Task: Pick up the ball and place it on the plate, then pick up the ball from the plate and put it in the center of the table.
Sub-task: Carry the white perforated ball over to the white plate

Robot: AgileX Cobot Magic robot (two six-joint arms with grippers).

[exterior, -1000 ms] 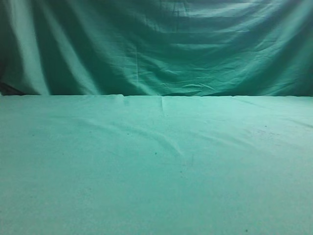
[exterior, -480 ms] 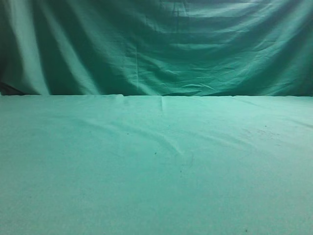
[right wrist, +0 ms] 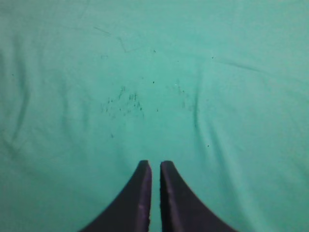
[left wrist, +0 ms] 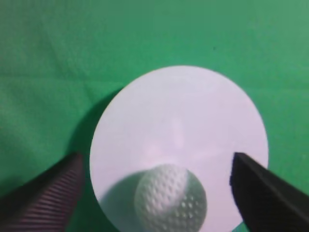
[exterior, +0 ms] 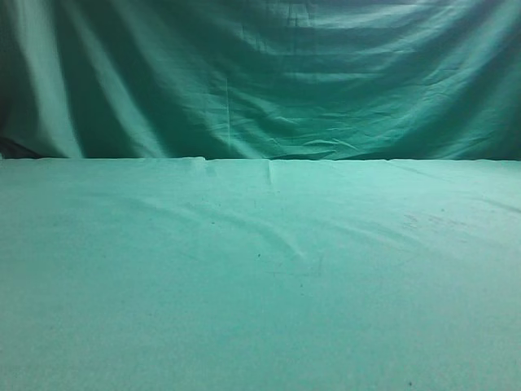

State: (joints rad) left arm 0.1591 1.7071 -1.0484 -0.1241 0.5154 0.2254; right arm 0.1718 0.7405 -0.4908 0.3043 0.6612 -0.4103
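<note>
In the left wrist view the left tool (left wrist: pixel 157 181) stands wide open above a round white plate (left wrist: pixel 183 121), with its ribbed finger (left wrist: pixel 48 198) at 8 o'clock in the view and the other dark finger at 4 o'clock. The ball (left wrist: pixel 170 199), white and dimpled, rests on the plate near the plate's 6 o'clock rim, between the two fingers and clear of both; neither finger touches it. The plate lies flat on the green cloth of the counter (left wrist: pixel 43 72), casting a soft shadow toward 8 o'clock. In the right wrist view the right tool (right wrist: pixel 155 169) is drawn nearly closed, its two dark fingertips (right wrist: pixel 142 188) almost meeting with only a thin slit between them, and it holds nothing. Beneath it lies bare, slightly wrinkled cloth marked with small dark specks (right wrist: pixel 123 104) toward 11 o'clock of the fingertips. The exterior view shows only the cloth-covered counter and the draped green curtain (exterior: pixel 260 73) behind it at 12 o'clock; neither arm, the plate nor the ball appears there.
</note>
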